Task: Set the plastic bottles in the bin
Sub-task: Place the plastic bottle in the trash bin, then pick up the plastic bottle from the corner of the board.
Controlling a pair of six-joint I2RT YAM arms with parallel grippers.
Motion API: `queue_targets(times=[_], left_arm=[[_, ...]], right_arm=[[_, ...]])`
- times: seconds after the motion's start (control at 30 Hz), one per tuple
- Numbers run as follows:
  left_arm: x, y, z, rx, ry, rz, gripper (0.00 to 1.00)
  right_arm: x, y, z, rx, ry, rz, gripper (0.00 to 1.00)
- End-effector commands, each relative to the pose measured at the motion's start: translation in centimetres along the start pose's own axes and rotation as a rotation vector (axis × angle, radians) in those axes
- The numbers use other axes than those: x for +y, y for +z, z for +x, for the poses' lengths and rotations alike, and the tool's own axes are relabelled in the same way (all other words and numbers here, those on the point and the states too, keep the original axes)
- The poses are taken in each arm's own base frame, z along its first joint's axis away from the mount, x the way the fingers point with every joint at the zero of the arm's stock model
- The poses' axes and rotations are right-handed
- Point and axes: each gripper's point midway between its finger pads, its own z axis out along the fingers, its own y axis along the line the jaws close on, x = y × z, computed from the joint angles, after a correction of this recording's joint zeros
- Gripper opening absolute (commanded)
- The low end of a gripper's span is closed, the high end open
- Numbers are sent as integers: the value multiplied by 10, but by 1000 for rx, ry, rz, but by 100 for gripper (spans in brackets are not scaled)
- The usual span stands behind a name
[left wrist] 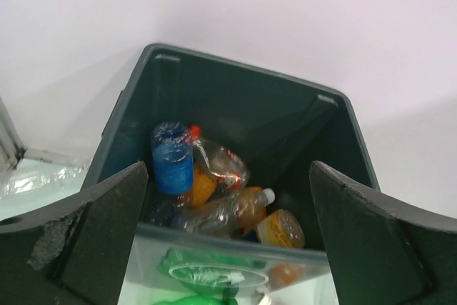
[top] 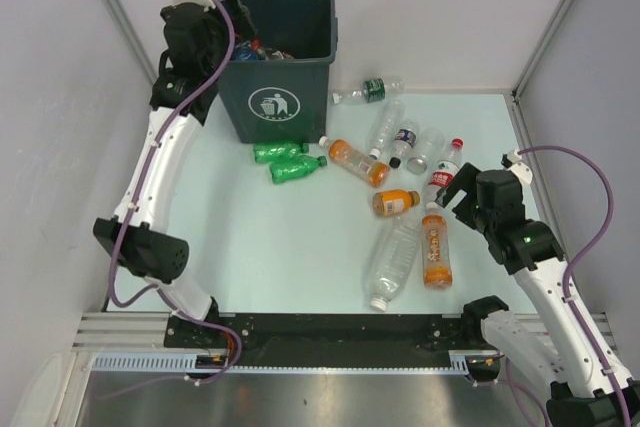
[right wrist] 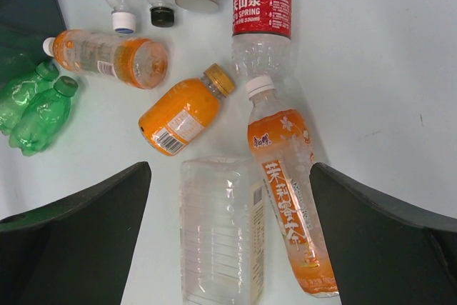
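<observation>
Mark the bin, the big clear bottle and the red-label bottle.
bin (top: 300,97): top external view, front wall.
big clear bottle (top: 392,259): top external view, mid-body.
red-label bottle (right wrist: 262,6): right wrist view, red label.

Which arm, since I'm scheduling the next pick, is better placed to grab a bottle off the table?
Right: right fingers, open, hover over the orange tea bottle; left fingers, open, hang above the bin.

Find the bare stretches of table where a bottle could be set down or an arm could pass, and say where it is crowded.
Widest bare patch: near-left table, bordered by the left arm, the green bottles and the large clear bottle. A smaller one lies in the far right corner, beyond the red-labelled bottle. Crowded: the bottle cluster right of the bin.
</observation>
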Motion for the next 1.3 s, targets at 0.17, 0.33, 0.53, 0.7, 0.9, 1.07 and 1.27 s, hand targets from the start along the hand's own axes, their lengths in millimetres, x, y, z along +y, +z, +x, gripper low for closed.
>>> queue_targets(times=[0.17,0.33,0.53,0.7,0.9,1.07,1.27], left_arm=[[57,-58,-5,2,-151,-106,100],[112,-77,13,7,-264,-206,100],[174,-83,39,5,-485,-324,100],[211,-77,75,3,-661,-388,100],[231,-37,118,50,-779,-395,100],[237,8,158,71,-946,-351,100],[257,67,223,76,-1180,-329,98]], right_arm=[[0,-4,2,11,-3,-15,100],[2,-6,3,16,0,-24,100],[3,-5,3,16,-4,-31,100],[4,-1,3,19,-7,-23,100],[5,6,3,24,-15,-17,100],[10,7,-8,-25,-10,-28,100],[10,12,-25,-100,5,-5,100]])
